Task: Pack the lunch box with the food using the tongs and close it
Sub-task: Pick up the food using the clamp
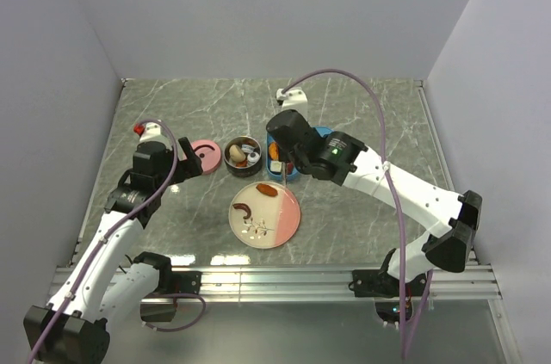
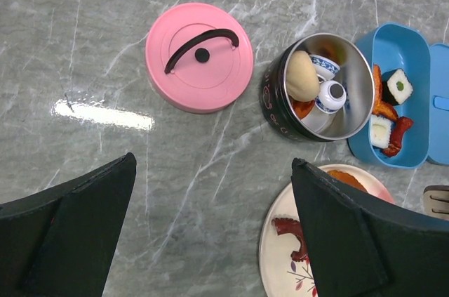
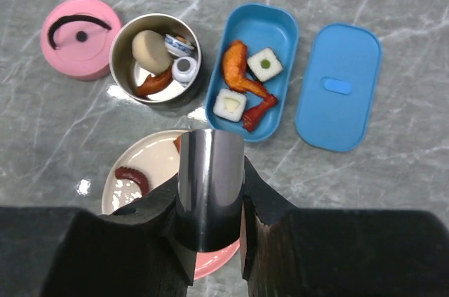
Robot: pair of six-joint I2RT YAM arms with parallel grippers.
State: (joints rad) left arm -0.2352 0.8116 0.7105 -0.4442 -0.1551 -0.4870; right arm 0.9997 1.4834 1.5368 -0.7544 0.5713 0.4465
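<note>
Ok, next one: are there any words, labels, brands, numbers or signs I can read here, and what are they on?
No text can be read in any view.
round black tin: pink marks on its outer wall, too small and blurred to read.
small white cup: blue pattern only, no letters.
plate: leaf motif only, no letters.

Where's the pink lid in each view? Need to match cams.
Top external: pink lid sits left of centre, on the table.
Left wrist: upper middle, black handle facing up.
Right wrist: top left corner.
Shared landmark: the round steel container sits just right of the lid in all three.
</note>
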